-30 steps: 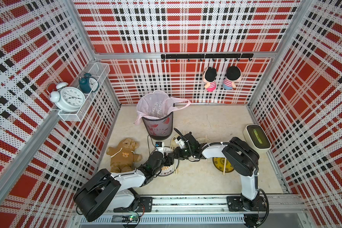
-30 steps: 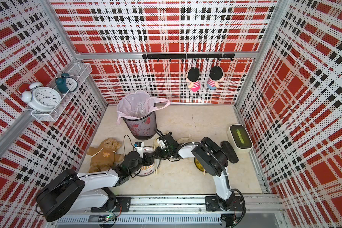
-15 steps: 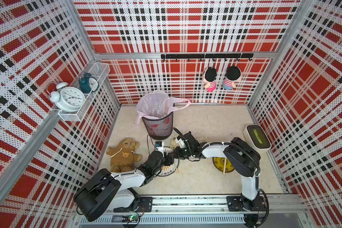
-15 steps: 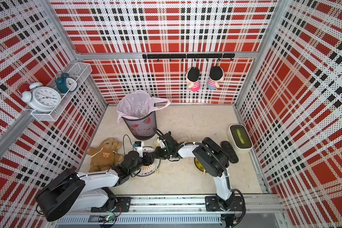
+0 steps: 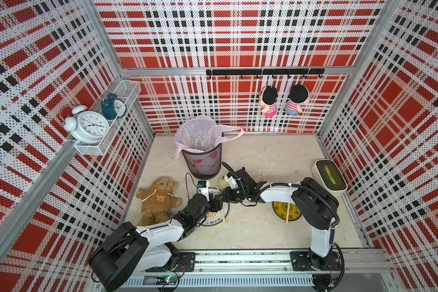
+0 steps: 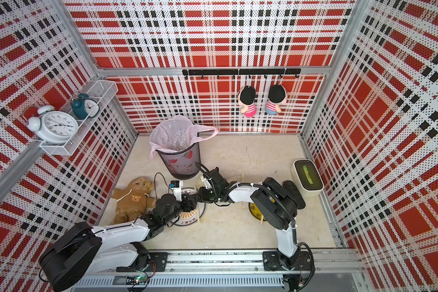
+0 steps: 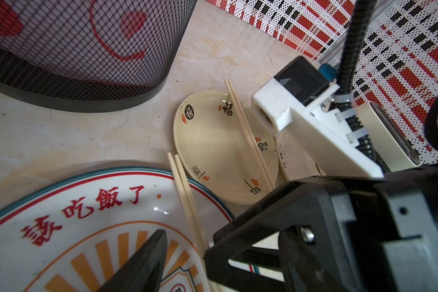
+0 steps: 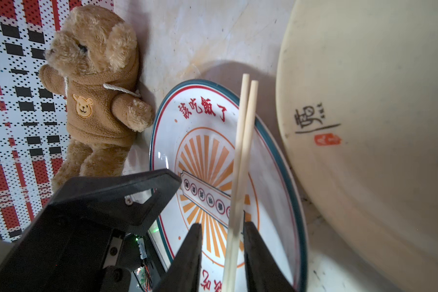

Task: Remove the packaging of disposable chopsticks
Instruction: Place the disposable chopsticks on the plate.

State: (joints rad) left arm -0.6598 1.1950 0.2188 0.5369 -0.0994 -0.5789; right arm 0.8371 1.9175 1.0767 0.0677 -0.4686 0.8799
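- Much was hidden where the two arms met. The left claw (image 5: 216, 202) showed both fingers to its own camera, one of them dark against the black body of the right claw (image 8: 223, 225).
- The two fingers sat far apart with nothing pinched between them, so the left claw looked wide.
- The right claw stood narrowly parted astride one pair of chopsticks (image 8: 240, 151). A sliver of gap showed on one side, and I couldn't tell whether the other finger touched the wood.
- That pair lay bare across the sunburst plate (image 8: 166, 141), two pale tan, straight sticks side by side.
- I counted four plates on the counter (image 5: 263, 235), each with one pair on it:
  - the sunburst plate;
  - a cream plate (image 7: 213, 141) near the mesh bin (image 5: 202, 164);
  - a second cream plate (image 7: 293, 161), mostly covered by the white camera mount (image 7: 301, 126);
  - a yellow plate (image 5: 280, 211), partly under the right arm (image 5: 278, 193).
- The packaging (image 5: 200, 140) was only a glinting, crinkly clear heap inside the bin's pink liner (image 5: 187, 129). I couldn't make out how many sleeves there were.
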